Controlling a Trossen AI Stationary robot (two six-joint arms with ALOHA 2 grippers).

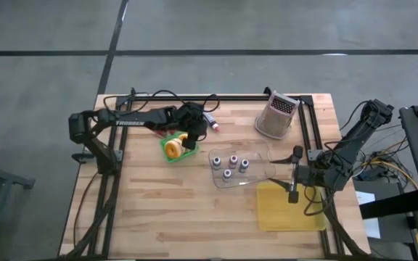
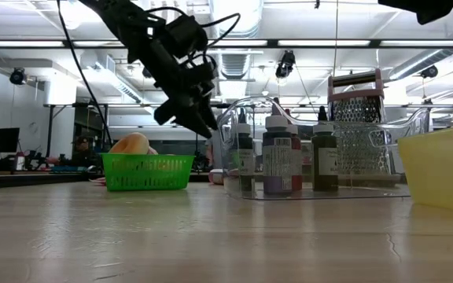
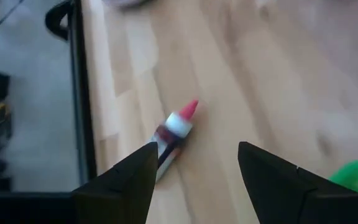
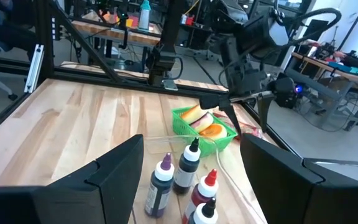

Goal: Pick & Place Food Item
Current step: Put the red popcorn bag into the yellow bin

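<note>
A green basket (image 1: pixel 180 145) stands left of the table's middle and holds a yellow-orange food item (image 1: pixel 173 147); both also show in the low view (image 2: pixel 132 145) and the right wrist view (image 4: pixel 207 129). My left gripper (image 1: pixel 198 123) hangs open and empty above the table, just beyond the basket's far right corner. In its wrist view (image 3: pixel 194 146) it is over a small red-tipped bottle (image 3: pixel 176 127) that lies on its side on the wood. My right gripper (image 1: pixel 294 188) is open and empty at the right, at the right end of a clear tray.
A clear tray (image 1: pixel 263 170) with several small bottles (image 1: pixel 231 167) stands mid-table. A metal grater (image 1: pixel 276 116) stands at the far right, and a yellow container (image 1: pixel 289 206) at the near right. Black frame rails (image 1: pixel 216 98) run along the far and side edges.
</note>
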